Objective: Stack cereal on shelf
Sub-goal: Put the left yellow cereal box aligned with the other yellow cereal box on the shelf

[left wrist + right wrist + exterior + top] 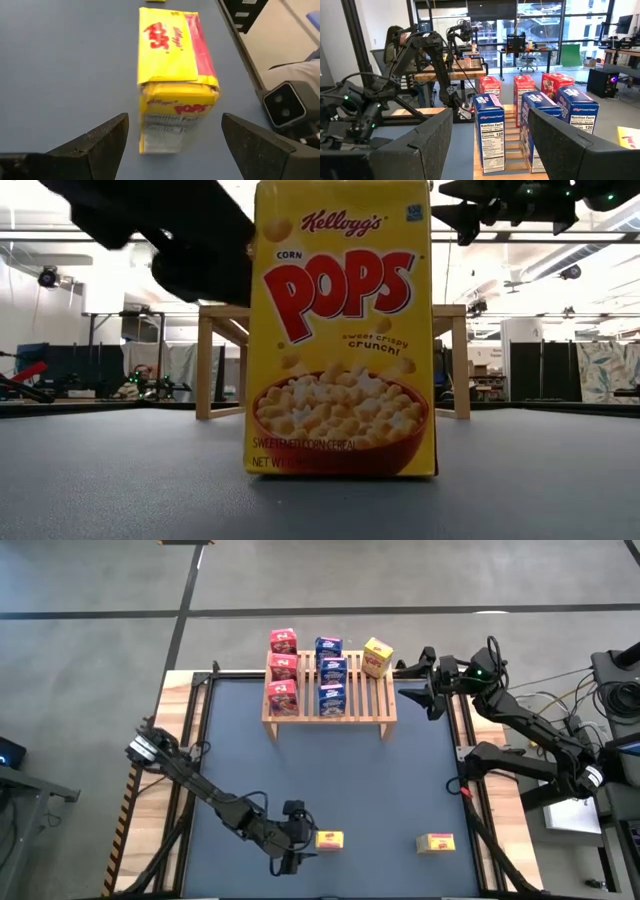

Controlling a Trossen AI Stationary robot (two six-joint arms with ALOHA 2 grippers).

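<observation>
The shelf stands at the far middle of the desk. On its slats sit three red cereal boxes in a row on the left part and three blue cereal boxes in a row beside them toward the middle. One yellow cereal box stands tilted at the shelf's far right corner.

Two more yellow boxes are on the desk's near edge, well apart from the shelf. One yellow box lies near the middle, and the left gripper sits just beside it on its left, jaws spread wide with the box lying ahead between the two fingers and untouched. The other yellow box lies farther right, alone; the low view shows the middle one standing upright with its printed front facing the camera.

The right gripper hovers just right of the shelf's far right end, near the tilted yellow box, jaws spread and holding nothing.
</observation>
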